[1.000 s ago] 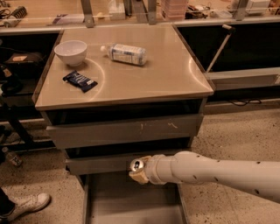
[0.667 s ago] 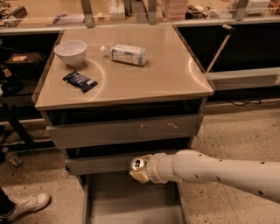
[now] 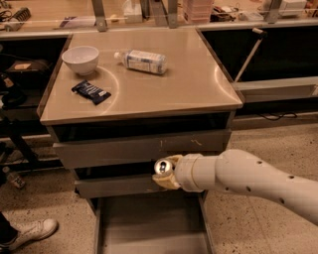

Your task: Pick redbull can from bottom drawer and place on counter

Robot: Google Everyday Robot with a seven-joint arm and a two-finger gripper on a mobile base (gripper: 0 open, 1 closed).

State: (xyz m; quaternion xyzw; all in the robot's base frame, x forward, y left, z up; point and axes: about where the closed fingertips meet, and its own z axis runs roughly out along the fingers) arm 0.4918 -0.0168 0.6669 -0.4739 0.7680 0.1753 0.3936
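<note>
- The jaws, tan-padded, are closed around the small slim silver-grey redbull can [image 3: 162, 167], whose shiny round top faces the camera.
- The can hangs in the air in front of the scratched grey middle drawer front [image 3: 114, 186], above the wide shallow grey metal bottom drawer [image 3: 149, 225], which is pulled open.
- The thick white perforated robot arm [image 3: 248, 179] reaches in from the right edge.
- Above, the scratched grey top drawer front [image 3: 134, 148] is closed.
- The square brushed-steel desk [image 3: 184, 84] with a tan sheen carries a white round bowl [image 3: 80, 58], a clear plastic bottle with a white label [image 3: 143, 60] lying on its side, and a dark blue snack wrapper [image 3: 91, 92].
- Speckled stone floor [image 3: 263, 144] surrounds the cabinet; a white shoe [image 3: 30, 232] shows at lower left, and a long pale cluttered bench [image 3: 59, 15] runs behind.
</note>
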